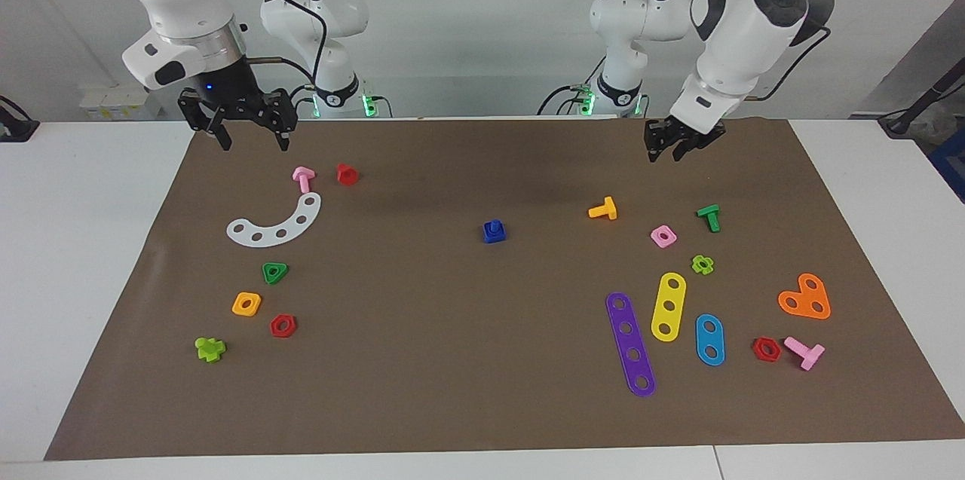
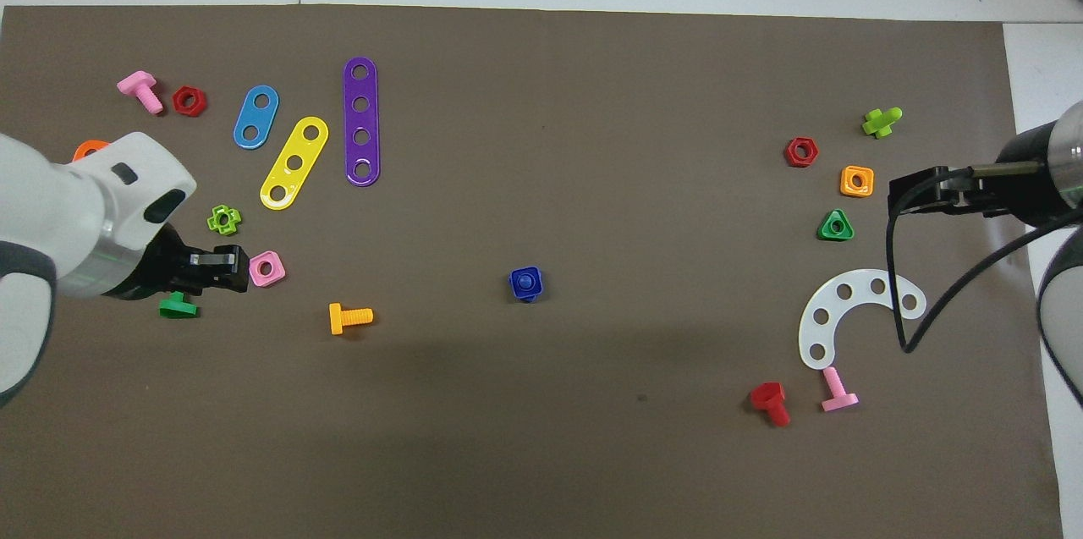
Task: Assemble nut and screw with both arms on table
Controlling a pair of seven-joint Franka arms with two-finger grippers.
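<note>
Purple strip (image 1: 631, 344) lies closest to the camera. At the desk (image 1: 452, 389) centre I see the nut (image 1: 494, 232) with the screw (image 1: 494, 226) seated in it, apparently joined. Left gripper (image 1: 682, 142) at two o'clock and right gripper (image 1: 245, 122) at ten hang empty, jaws open.

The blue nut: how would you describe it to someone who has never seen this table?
Look at the middle of the brown mat, away from both clusters of toy parts. The nut sits there alone, a blue square with the blue screw standing in its hole; no other piece lies near it.
</note>
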